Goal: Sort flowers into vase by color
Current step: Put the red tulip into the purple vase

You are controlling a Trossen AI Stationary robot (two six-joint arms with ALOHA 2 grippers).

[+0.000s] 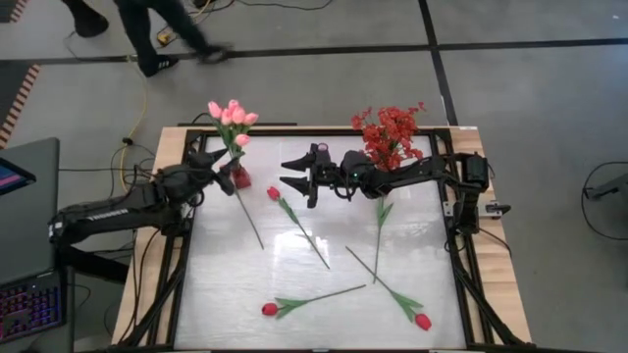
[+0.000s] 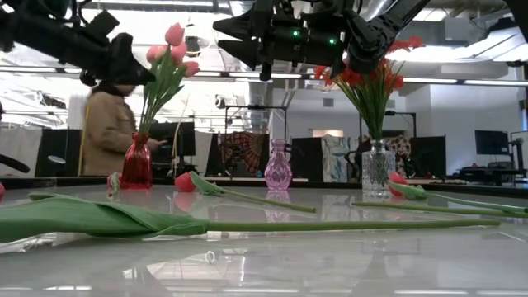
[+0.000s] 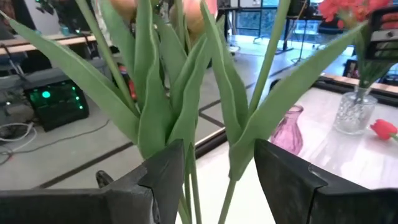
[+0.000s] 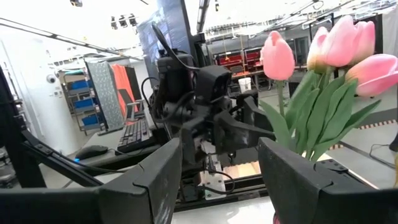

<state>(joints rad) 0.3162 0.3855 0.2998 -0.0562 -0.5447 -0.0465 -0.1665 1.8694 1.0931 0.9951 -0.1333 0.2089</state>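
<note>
We see the left claw (image 1: 218, 169) up at the pink tulips (image 1: 233, 115) standing in the red vase (image 1: 238, 177) at the far left of the tabletop (image 1: 294, 284); its fingers (image 3: 168, 171) sit apart with green stems and leaves between them, no squeeze visible. The right claw (image 1: 292, 176) hangs mid-air over the far middle, fingers spread wide, nothing in it, pointing left toward the pink bunch. Red blossom sprays (image 1: 390, 132) stand in the clear glass vase (image 2: 378, 168) at the far right. A pink glass vase (image 2: 278, 169) shows between the two in the low view. Loose on the tabletop we count one red tulip (image 1: 274, 193) near the centre, one red tulip (image 1: 269, 309) near left, one red tulip (image 1: 423, 321) near right, plus a red tulip (image 1: 379, 230) below the red sprays and another tulip by the red vase. A person (image 2: 107, 128) stands in the room behind.
</note>
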